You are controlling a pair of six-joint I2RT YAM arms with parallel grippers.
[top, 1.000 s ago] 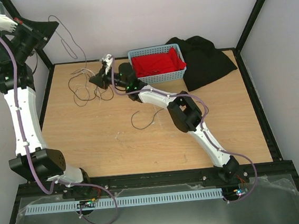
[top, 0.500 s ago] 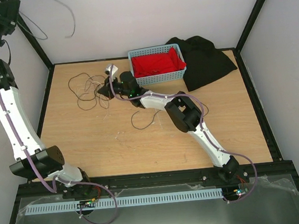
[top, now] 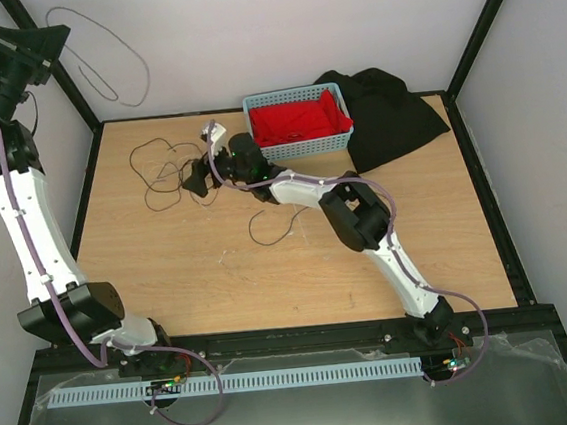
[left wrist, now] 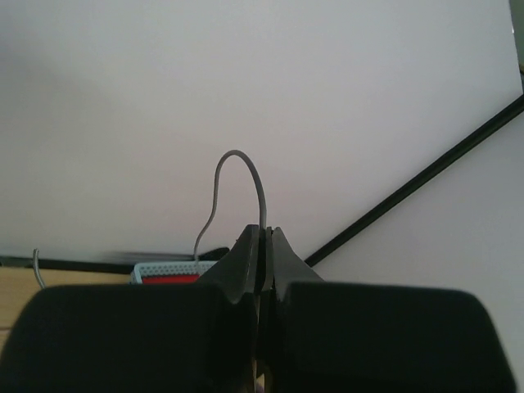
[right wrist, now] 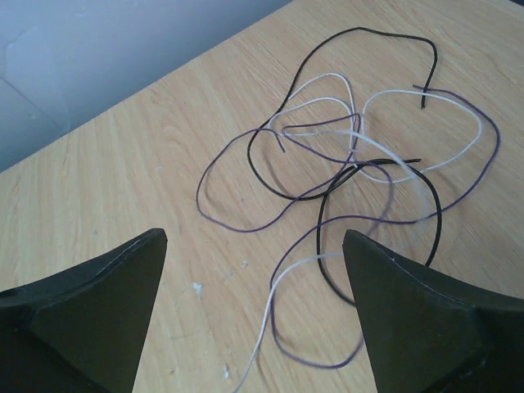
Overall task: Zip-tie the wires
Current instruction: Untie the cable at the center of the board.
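Near half of table free, bar one stray wire loop. Far left: wires tangle. Far middle: blue basket, black cloth just beside it. Right arm crosses centre diagonally.

A: How's the light?
B: Bright, soft, even; only weak shadows beneath the wires on the surface.
A: Sharpness?
B: Overhead view crisp. Up close, the left gripper looks soft-edged, nearly black, without detail.
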